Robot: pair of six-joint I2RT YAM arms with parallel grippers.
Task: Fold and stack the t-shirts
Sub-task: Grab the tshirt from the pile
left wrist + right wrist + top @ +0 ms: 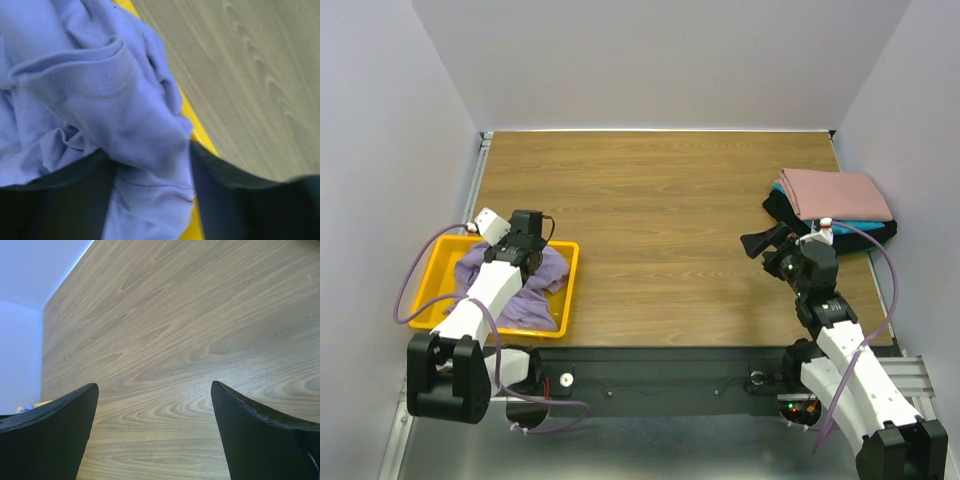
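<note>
A crumpled lavender t-shirt (535, 300) lies in the yellow tray (425, 290) at the near left. My left gripper (533, 262) is down in the tray, open. In the left wrist view a fold of the lavender t-shirt (100, 90) lies between the dark fingers (225, 200) of that gripper (150, 185), beside the tray's rim (200, 135). At the far right sits a stack of folded t-shirts: pink (835, 192) on top, then teal (865, 224) and black (785, 208). My right gripper (763, 255) hovers open just left of the stack, over bare wood (154, 405).
The wooden table (660, 210) spreads between the tray and the stack. White walls close in the back and both sides. A purple cable (410, 290) loops off the left arm beside the tray.
</note>
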